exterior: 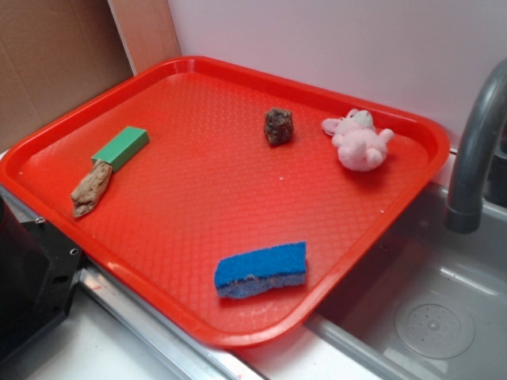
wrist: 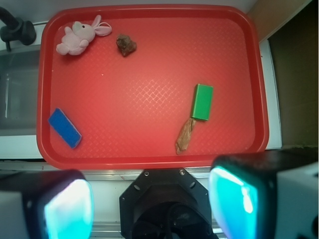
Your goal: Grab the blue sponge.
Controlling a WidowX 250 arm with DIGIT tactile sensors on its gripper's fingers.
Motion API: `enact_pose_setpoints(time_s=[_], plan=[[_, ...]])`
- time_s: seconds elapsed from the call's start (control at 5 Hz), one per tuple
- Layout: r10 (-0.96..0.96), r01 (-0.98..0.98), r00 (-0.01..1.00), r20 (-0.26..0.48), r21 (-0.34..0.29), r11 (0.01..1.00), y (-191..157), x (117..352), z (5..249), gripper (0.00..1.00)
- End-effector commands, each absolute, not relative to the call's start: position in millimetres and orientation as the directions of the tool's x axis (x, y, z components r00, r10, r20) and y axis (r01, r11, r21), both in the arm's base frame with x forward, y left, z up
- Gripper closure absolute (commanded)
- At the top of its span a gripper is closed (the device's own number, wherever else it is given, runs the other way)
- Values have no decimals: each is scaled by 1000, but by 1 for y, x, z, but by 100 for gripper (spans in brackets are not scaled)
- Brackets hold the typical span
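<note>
High above the near edge of a red tray, the robot's gripper hangs with its jaws spread wide apart and nothing between them, the two pads glowing cyan at the bottom of the wrist view. Nearest the jaws, ahead and to the left, the blue sponge lies flat and slantwise by the tray's near-left corner, well apart from everything else. It looks light, soft and springy, likely to squash under pressure, so the surest hold is probably across its short width near the middle, jaws turned to match its slant. Ahead and to the right, a green block touches a brown scrap. Farther off sit a dark lump and, in the far-left corner, a pink plush toy.
</note>
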State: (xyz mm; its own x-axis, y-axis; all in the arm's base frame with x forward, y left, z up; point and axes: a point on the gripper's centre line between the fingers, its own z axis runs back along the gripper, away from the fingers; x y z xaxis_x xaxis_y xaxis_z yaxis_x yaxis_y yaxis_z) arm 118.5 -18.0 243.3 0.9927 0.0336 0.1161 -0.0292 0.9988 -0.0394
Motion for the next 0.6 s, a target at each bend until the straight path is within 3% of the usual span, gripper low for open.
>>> enact_pose_setpoints(time_s=[0.0, 0.2, 0.4], plan=[[34, -29, 993, 116, -39, 999, -18, 119, 243, 0], [-199, 228, 960, 195, -137, 964, -68, 114, 224, 0], [-199, 228, 960, 195, -137, 964, -68, 114, 224, 0]])
